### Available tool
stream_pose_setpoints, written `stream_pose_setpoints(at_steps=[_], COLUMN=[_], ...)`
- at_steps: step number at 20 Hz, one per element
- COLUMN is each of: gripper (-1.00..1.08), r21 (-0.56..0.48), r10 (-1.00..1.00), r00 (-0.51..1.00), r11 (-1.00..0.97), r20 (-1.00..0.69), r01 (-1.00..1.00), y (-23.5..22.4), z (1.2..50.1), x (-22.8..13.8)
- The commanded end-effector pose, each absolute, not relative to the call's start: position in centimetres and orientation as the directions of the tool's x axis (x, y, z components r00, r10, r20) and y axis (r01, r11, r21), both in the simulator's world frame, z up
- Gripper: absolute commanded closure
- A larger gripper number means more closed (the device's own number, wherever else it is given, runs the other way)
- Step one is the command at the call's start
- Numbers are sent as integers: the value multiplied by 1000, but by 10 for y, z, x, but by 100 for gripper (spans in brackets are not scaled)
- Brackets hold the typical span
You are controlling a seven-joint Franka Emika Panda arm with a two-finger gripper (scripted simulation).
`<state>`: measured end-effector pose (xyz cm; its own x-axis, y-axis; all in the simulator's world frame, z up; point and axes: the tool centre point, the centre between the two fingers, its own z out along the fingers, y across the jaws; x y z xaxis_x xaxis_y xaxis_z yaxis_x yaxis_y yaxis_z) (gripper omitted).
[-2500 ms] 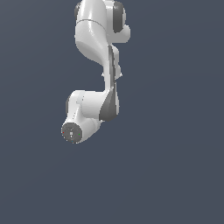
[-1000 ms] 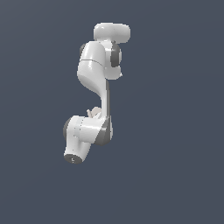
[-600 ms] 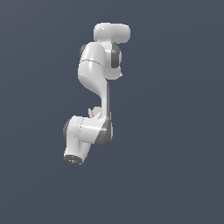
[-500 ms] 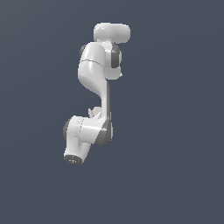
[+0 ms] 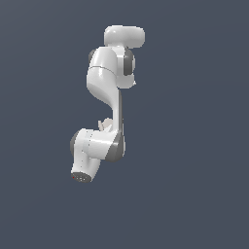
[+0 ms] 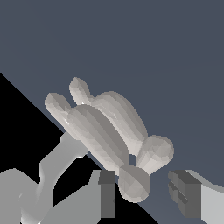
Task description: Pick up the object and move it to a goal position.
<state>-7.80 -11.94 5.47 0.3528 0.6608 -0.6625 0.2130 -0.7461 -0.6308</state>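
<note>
From the wrist camera I see the gripper [image 6: 146, 199] nearest the lens, its two dark grey fingertips [image 6: 107, 199] spread with a gap between them. The rounded end of the object [image 6: 109, 129] sits in that gap, close against one pad and clear of the other. I cannot tell whether the pads bear on it, so I cannot say whether the claw is grasping or released. The object itself is pale beige-grey and lumpy, built of ridged, finger-like lobes that extend away from the fingertips. Beyond it lies a plain slate-blue background, with a black region to one side.

In the exterior view, the glossy white robot arm [image 5: 104, 82] hangs folded against the same dark backdrop. A small pale piece of the object [image 5: 103, 126] shows just beside the forearm link, above the wrist housing. The fingers are hidden there.
</note>
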Motion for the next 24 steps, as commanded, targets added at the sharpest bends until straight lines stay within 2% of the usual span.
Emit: stream_pose_setpoints(at_steps=[1, 12, 24], gripper=[108, 108, 108], r21=[-630, -605, -517], r10=[660, 641, 576], r00=[355, 409, 570], r11=[-747, -761, -807], r20=[-662, -649, -586], r01=[214, 234, 284], y=[-118, -107, -73], z=[55, 63, 91], x=[-78, -72, -53])
